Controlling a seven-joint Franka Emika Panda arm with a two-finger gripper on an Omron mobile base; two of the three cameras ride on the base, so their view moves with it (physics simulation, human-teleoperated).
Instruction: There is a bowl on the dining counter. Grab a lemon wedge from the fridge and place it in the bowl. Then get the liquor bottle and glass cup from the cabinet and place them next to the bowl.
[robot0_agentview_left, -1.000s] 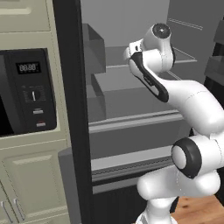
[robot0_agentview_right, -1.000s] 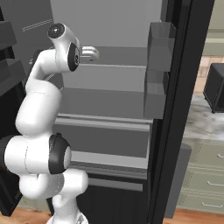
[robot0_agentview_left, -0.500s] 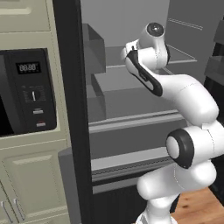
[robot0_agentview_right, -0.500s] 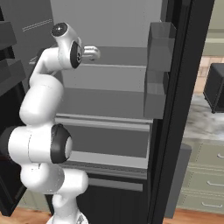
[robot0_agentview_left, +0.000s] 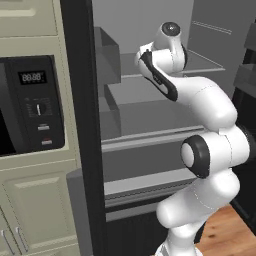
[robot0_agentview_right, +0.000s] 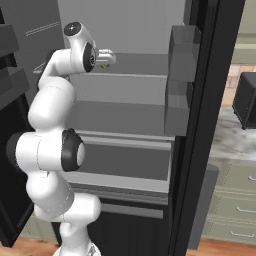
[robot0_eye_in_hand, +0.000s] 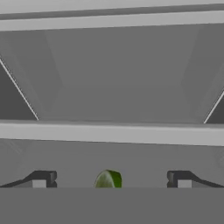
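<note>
**A:** Where's the lemon wedge (robot0_eye_in_hand: 108, 179)?

**B:** On the upper fridge shelf (robot0_eye_in_hand: 112, 133), low in the hand view, midway between the two fingers (robot0_eye_in_hand: 38, 180). From the right base view it's a small green-yellow speck (robot0_agentview_right: 104, 64) just under the gripper (robot0_agentview_right: 106, 58).

**A:** Is it held?

**B:** No. The fingers stand spread as wide as they go, gripping nothing, with the wedge between them.

**A:** How should the grab go?

**B:** I'd keep the wedge centred, reach a little further so the pads pass its widest part, then close gently. It's small and curved, so an off-centre pinch could squirt it away.

**A:** Its look?

**B:** Green rounded top, yellowish edge, mostly hidden at the frame's bottom.
</note>
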